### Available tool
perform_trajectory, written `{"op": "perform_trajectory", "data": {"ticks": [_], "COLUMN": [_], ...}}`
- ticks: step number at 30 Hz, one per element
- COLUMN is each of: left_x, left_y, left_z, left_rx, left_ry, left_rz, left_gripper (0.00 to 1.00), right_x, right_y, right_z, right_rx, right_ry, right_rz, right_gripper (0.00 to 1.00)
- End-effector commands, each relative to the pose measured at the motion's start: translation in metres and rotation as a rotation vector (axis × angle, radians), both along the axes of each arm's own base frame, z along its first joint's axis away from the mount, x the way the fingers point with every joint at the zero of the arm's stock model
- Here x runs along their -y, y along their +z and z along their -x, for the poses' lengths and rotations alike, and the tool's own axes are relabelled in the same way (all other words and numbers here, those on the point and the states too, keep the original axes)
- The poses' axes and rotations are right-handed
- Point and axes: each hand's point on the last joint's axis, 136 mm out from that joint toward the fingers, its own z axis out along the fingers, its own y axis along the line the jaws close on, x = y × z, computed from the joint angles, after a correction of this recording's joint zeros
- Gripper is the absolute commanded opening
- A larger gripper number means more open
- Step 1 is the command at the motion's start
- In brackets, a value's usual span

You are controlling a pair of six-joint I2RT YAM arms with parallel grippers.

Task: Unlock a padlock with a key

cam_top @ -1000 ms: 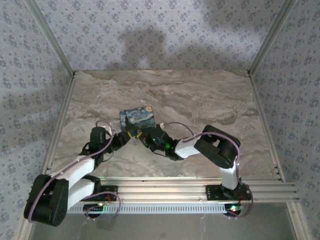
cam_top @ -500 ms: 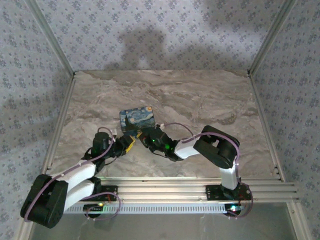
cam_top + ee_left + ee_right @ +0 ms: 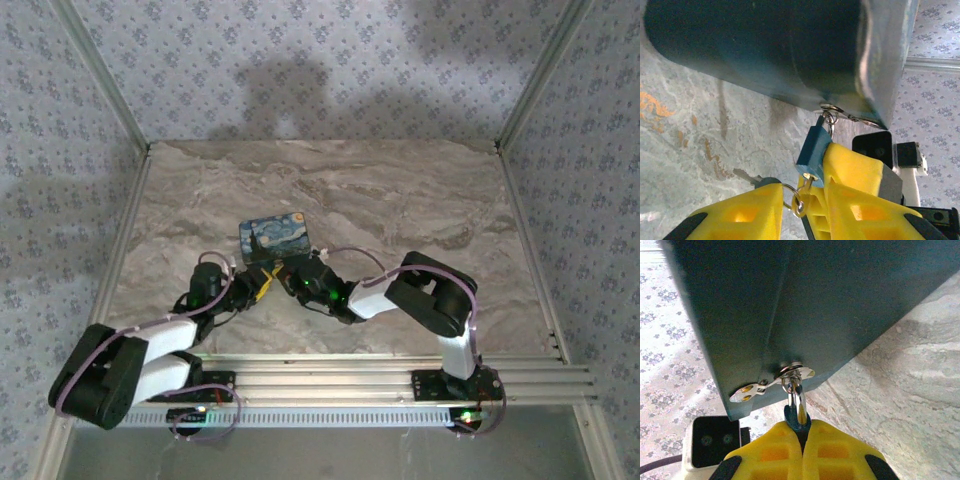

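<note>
Clamping the right gripper (image 3: 802,436) tight on the padlock (image 3: 812,152), steadying it under the hasp (image 3: 790,371) of the tin (image 3: 765,45), and flanking the inserted key (image 3: 808,182) with the left gripper (image 3: 802,212), grip there unclear.

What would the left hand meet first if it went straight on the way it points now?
The key ring, which sits between the fingers of the left hand and hangs under the blue padlock. The padlock itself comes next, though depth is hard to judge.
</note>
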Motion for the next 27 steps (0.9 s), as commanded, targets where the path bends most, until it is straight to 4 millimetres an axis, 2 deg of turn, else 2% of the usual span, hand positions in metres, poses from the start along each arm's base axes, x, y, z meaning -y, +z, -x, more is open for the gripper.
{"op": "perform_trajectory", "data": {"ticks": [1, 5, 8, 13, 15, 18, 22, 25, 27], "left_x": [0.007, 0.009, 0.010, 0.011, 0.016, 0.026, 0.028, 0.021, 0.015], "left_y": [0.015, 0.016, 0.017, 0.022, 0.027, 0.024, 0.009, -0.005, -0.013], "left_z": [-0.011, -0.015, -0.015, -0.016, -0.016, -0.011, 0.001, 0.008, 0.011], "left_rx": [0.062, 0.067, 0.072, 0.117, 0.185, 0.327, 0.477, 0.540, 0.542], "left_ry": [-0.002, -0.003, -0.007, -0.024, -0.074, -0.212, -0.360, -0.400, -0.388], "left_rz": [0.039, 0.047, 0.052, 0.039, -0.010, -0.252, -0.543, -0.665, -0.682], "left_gripper": [0.27, 0.18, 0.00, 0.00, 0.00, 0.00, 0.00, 0.00, 0.00], "right_x": [0.003, 0.002, 0.003, 0.002, 0.001, 0.000, 0.005, 0.010, 0.011], "right_y": [-0.016, -0.016, -0.017, -0.017, -0.017, -0.019, -0.027, -0.034, -0.035], "right_z": [0.003, 0.004, 0.003, 0.005, 0.006, 0.012, 0.019, 0.023, 0.025], "right_rx": [-0.032, -0.033, -0.035, -0.041, -0.048, -0.070, -0.104, -0.124, -0.127], "right_ry": [-0.022, -0.021, -0.024, -0.024, -0.018, 0.014, 0.082, 0.113, 0.118], "right_rz": [0.027, 0.023, 0.022, 0.018, 0.013, 0.038, 0.105, 0.130, 0.134], "right_gripper": [0.00, 0.00, 0.00, 0.00, 0.00, 0.00, 0.00, 0.00, 0.10]}}
